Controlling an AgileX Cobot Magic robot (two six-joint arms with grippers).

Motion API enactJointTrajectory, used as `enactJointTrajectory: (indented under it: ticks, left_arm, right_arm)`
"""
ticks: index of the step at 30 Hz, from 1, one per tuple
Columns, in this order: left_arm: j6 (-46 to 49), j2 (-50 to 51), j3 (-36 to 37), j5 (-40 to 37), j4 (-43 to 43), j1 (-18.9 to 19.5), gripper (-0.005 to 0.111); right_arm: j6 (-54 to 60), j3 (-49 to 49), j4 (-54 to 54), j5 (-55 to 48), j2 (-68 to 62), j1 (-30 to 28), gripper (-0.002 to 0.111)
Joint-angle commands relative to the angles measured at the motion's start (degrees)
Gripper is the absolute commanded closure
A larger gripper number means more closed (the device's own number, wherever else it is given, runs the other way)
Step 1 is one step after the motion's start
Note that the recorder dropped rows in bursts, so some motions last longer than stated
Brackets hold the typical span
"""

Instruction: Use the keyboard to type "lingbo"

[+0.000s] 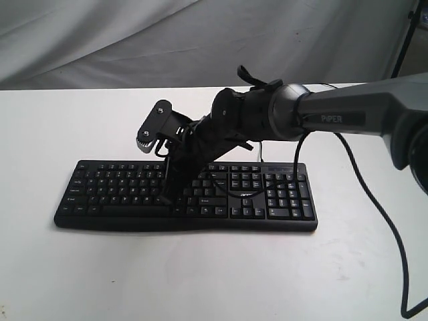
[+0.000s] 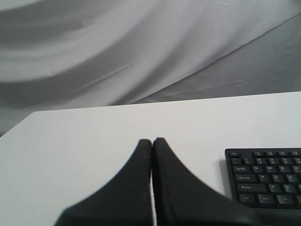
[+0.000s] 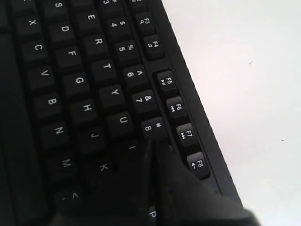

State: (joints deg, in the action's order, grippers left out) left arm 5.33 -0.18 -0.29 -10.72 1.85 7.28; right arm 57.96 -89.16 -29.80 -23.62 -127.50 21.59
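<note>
The black keyboard (image 1: 107,187) lies across the middle of the white table (image 1: 200,281), number pad on the right. My right gripper (image 1: 167,199) reaches across from the right and points down onto the letter keys. In the right wrist view its shut fingertips (image 3: 154,143) rest just past the 8 key (image 3: 153,127), beside the I key (image 3: 131,147), hiding the keys behind them. Whether a key is pressed down I cannot tell. My left gripper (image 2: 152,141) is shut on nothing above bare table, off the Esc end of the keyboard (image 2: 268,181). It is out of the exterior view.
The right arm's grey link (image 1: 348,117) spans the right half of the scene above the number pad. A loose black arm cable (image 1: 381,227) hangs down to the table at the right. Grey cloth (image 1: 134,40) backs the table.
</note>
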Motion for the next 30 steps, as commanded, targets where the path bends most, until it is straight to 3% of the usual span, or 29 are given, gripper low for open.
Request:
enactJointTrajectory:
  ticks: [1,30]
  left_arm:
    - [-0.2,0.2,0.3,0.4,0.0,-0.2,0.106]
    - [-0.2,0.2,0.3,0.4,0.0,-0.2,0.106]
  right_arm:
    - [0.6,0.1,-0.4,0.2,0.0,-0.4,0.108]
    - [0.8,0.1,0.3,-1.4,-0.9,-0.9,0.108]
